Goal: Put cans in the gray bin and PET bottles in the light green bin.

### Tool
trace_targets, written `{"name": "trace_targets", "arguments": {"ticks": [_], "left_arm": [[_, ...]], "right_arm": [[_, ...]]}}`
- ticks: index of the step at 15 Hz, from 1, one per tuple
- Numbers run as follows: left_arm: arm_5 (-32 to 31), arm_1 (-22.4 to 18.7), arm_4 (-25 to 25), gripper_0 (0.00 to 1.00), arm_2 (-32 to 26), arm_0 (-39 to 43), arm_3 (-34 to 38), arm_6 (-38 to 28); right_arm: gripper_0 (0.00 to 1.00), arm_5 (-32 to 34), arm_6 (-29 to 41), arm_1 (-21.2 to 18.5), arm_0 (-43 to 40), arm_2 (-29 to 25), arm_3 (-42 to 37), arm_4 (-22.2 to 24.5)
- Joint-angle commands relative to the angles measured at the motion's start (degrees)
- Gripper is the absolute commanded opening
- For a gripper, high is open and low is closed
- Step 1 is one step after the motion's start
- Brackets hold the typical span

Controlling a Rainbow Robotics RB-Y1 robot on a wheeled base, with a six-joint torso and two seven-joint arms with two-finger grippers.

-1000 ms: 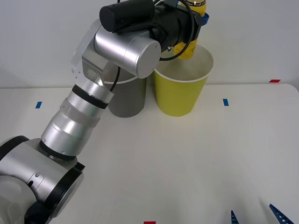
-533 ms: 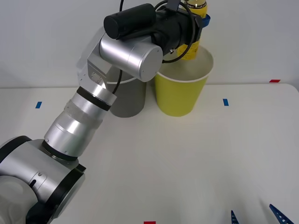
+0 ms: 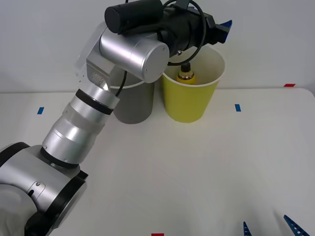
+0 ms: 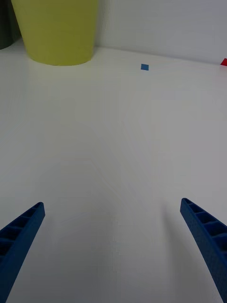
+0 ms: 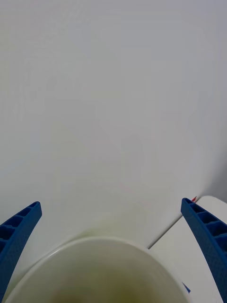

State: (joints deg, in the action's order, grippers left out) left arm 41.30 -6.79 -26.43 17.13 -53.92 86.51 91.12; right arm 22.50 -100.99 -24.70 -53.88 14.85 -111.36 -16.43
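My left claw hangs spread above the light green bin, the bottle inside. Pulling back low, I could clip the rim and tip it. My right claw waits spread over the table.

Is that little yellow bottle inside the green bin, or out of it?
Inside: the small yellow bottle, black cap up, sits below the white rim of the yellow-green bin; the open left gripper hovers above.

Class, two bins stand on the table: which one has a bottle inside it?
The light green bin, right of the gray bin; the yellow PET bottle shows inside its rim.
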Motion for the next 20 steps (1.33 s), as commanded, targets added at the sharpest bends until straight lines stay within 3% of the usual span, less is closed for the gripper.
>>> {"name": "trace_targets", "arguments": {"ticks": [1,8,11,15,20], "left_arm": [[5.55,-3.58,-0.20,1.00,-0.07,0.04,6.39,-0.77],[6.60,-13.43,-2.58,1.00,-1.48,1.63,15.44,-1.39],[6.60,-16.94,-3.10,1.00,-4.56,10.15,25.90,-0.77],[6.60,-18.35,-2.84,1.00,-10.62,25.80,39.79,0.37],[3.88,-19.40,-2.84,1.00,-15.10,42.41,50.33,1.69]], "right_arm": [[1.00,0.00,0.00,0.00,0.00,0.00,0.00,0.00],[1.00,0.00,0.00,0.00,0.00,0.00,0.00,0.00],[1.00,0.00,0.00,0.00,0.00,0.00,0.00,0.00],[1.00,0.00,0.00,0.00,0.00,0.00,0.00,0.00],[1.00,0.00,0.00,0.00,0.00,0.00,0.00,0.00]]}}
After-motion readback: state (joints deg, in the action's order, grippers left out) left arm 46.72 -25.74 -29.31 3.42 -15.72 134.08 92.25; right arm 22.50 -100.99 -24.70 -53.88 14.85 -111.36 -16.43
